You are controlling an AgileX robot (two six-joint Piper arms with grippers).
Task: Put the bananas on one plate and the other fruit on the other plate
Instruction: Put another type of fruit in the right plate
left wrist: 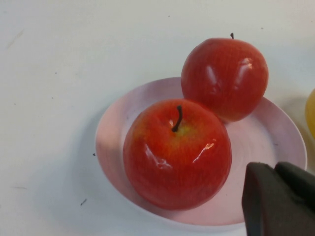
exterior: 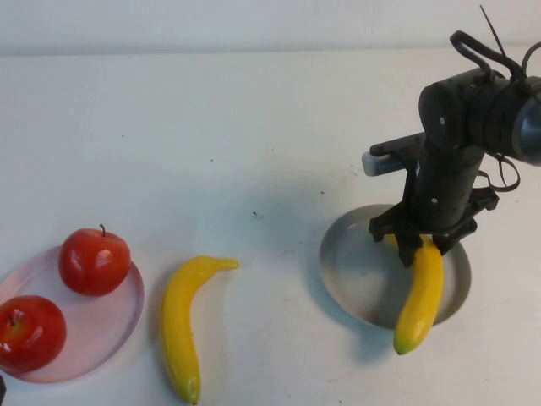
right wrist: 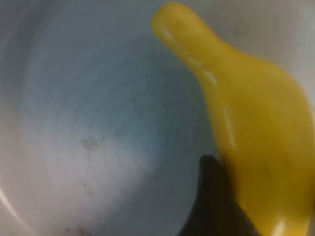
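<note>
- Two bananas: one (exterior: 420, 292) directly under the right claw (exterior: 420, 239), the other (exterior: 183, 321) well off to that claw's left.
- Two red apples (exterior: 94, 260) (exterior: 30, 332), farther left of it.
- Two plates: a grey-blue plate (exterior: 351, 271) beneath the claw, a pink plate (exterior: 106, 326) far left of it.

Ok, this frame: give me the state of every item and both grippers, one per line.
Apples: both upright on the pink plate.
Banana on table: lying flat between the plates, untouched.
Banana at grey-blue plate: lying across the grey-blue plate, near tip over the rim.
Right gripper: over that banana's far end, grip unclear.
Left gripper: shut, empty, beside the pink plate.
</note>
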